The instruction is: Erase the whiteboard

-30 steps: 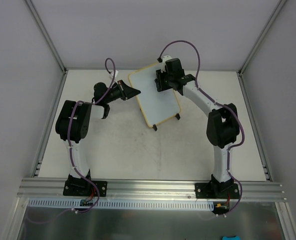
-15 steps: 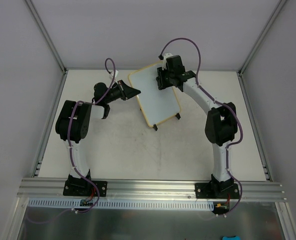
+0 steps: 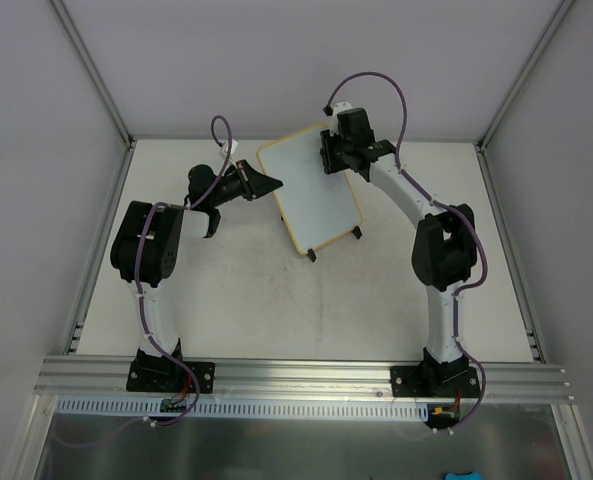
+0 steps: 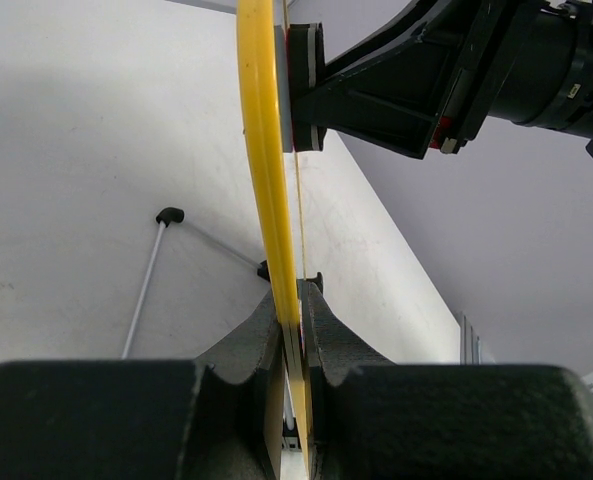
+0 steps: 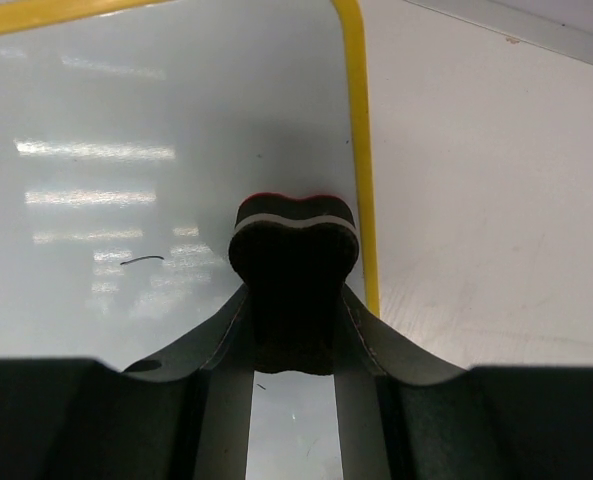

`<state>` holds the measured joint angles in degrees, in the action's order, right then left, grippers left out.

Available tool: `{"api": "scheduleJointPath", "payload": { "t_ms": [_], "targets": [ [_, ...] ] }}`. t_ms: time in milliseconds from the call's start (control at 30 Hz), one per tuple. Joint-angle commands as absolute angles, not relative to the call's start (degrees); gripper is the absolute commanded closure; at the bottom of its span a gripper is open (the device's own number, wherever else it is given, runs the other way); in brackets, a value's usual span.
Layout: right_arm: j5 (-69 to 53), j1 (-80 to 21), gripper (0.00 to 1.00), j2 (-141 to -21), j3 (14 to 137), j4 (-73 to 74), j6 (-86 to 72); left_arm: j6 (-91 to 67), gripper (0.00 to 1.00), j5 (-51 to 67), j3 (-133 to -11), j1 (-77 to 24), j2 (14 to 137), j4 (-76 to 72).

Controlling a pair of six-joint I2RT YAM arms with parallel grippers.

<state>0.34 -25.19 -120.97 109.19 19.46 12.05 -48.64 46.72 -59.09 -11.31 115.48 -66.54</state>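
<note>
My right gripper (image 3: 332,158), closed on the eraser (image 5: 294,238), has slid to the far corner of the whiteboard (image 3: 311,200) while my left gripper (image 4: 293,310) pinches its frame; small marks remain

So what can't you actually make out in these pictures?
- Top view: pen marks on the whiteboard are too small to see, and the right tool covers its far-right edge.
- Left wrist view: board sits edge-on in the left tool, so its face is hidden.
- Right wrist view: the eraser hides its own wiping face, and the tool body blocks the lower board.
</note>
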Motion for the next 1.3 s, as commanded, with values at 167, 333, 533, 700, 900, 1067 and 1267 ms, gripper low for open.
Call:
{"api": "scheduleJointPath", "payload": {
  "t_ms": [167, 333, 533, 700, 900, 1067, 1267],
  "targets": [
    [5.54, -31.63, 1.00, -122.35, 108.37, 16.26, 16.08, -43.33, 1.00, 52.91, -58.89, -11.95, 111.01, -69.52],
    [4.92, -37.43, 1.00, -120.42, 105.56, 16.08, 16.70, -43.42, 1.00, 52.91, -58.89, -11.95, 111.01, -69.52],
    [1.94, -41.39, 1.00, -119.18, 102.22, 15.12, 16.00, -43.59, 1.00, 52.91, -58.97, -11.95, 110.83, -69.61],
    [0.62, -42.19, 1.00, -117.78, 98.89, 13.54, 13.72, -43.51, 1.00, 52.91, -59.15, -11.95, 110.74, -69.52],
    [-1.57, -42.36, 1.00, -115.67, 91.24, 9.85, 10.64, -43.77, 1.00, 52.82, -59.41, -11.95, 110.92, -69.70],
    [-2.81, -43.24, 1.00, -114.00, 84.04, 5.81, 8.79, -44.03, 1.00, 52.73, -59.50, -11.95, 110.92, -69.87],
    [-4.13, -43.86, 1.00, -111.80, 76.12, 0.80, 5.72, -43.95, 1.00, 52.73, -59.33, -11.95, 110.74, -69.96]
  ]
}}
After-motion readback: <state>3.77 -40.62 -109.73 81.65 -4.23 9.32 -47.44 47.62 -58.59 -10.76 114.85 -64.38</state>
